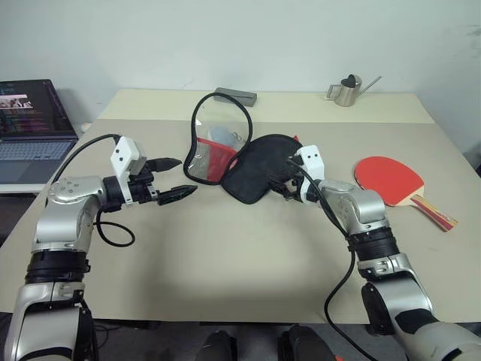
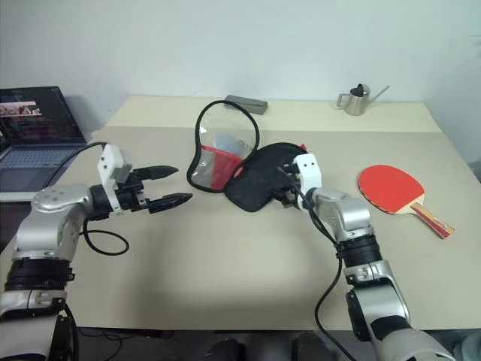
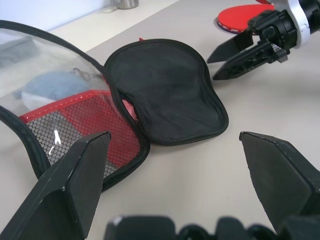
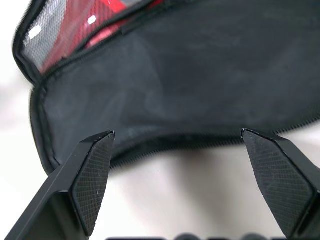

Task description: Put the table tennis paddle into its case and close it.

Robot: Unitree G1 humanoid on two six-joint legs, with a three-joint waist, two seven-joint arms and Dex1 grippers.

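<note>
At about nine o'clock on the table, the left gripper is held released, its two fingers spread wide with nothing between them, pointing toward the case. The case is seen unzipped near the table's centre: its red mesh-and-window half is propped up at eleven o'clock, while the black fabric half is laid flat beside it. At the black half's three o'clock edge, the right gripper is also released, its fingers parted just short of the zipper rim, and no contact is visible. Farther out at three o'clock, the paddle is left flat on the table, well apart from the case, with its handle pointed toward the near right edge.

The likeliest trouble is judged to be the soft flap being pushed or crumpled rather than pinned, since limp fabric slides easily on a smooth top; the upright half could then be toppled shut before the paddle is brought in. The paddle could also be nudged toward the right edge, which lies near.

Open tabletop is left along the near side between both arms. A laptop at the far left and a small can and a flat grey object along the back are kept well clear.
</note>
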